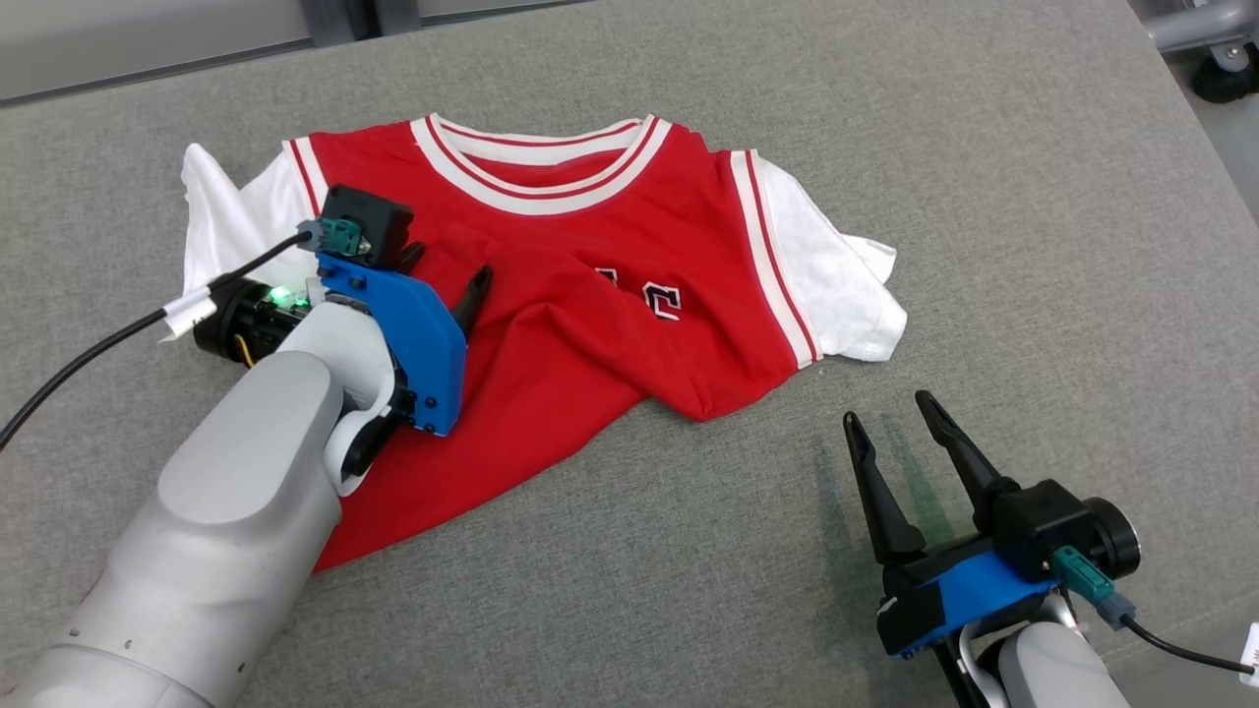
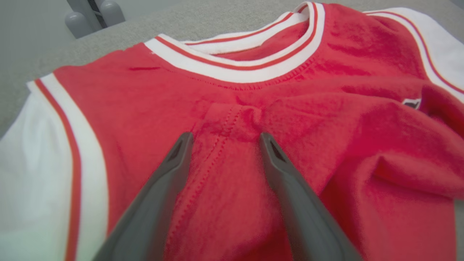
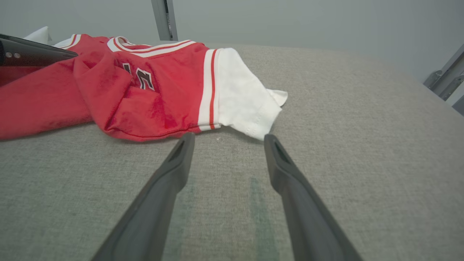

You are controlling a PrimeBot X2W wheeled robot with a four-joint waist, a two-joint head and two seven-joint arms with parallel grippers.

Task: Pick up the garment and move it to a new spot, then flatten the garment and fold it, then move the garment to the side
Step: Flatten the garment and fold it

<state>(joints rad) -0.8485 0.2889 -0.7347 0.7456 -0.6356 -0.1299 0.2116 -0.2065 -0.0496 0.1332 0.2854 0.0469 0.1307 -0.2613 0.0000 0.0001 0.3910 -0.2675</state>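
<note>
The garment (image 1: 590, 295) is a red jersey with white sleeves and a red-and-white striped collar, lying rumpled on the grey cloth surface with its lower part bunched and folded over. My left gripper (image 1: 448, 264) is open, low over the jersey's left chest. In the left wrist view my left gripper (image 2: 225, 137) straddles a raised fold with a seam on the garment (image 2: 326, 119), below the collar. My right gripper (image 1: 887, 410) stands open over bare surface, to the right of the jersey's hem. In the right wrist view my right gripper (image 3: 228, 138) points at the garment (image 3: 152, 94) near its white sleeve.
The grey fabric-covered table (image 1: 1033, 246) stretches wide to the right and front. Its far edge runs along the top, with metal frame legs (image 1: 1215, 39) beyond the right corner. A black cable (image 1: 89, 354) trails from my left wrist.
</note>
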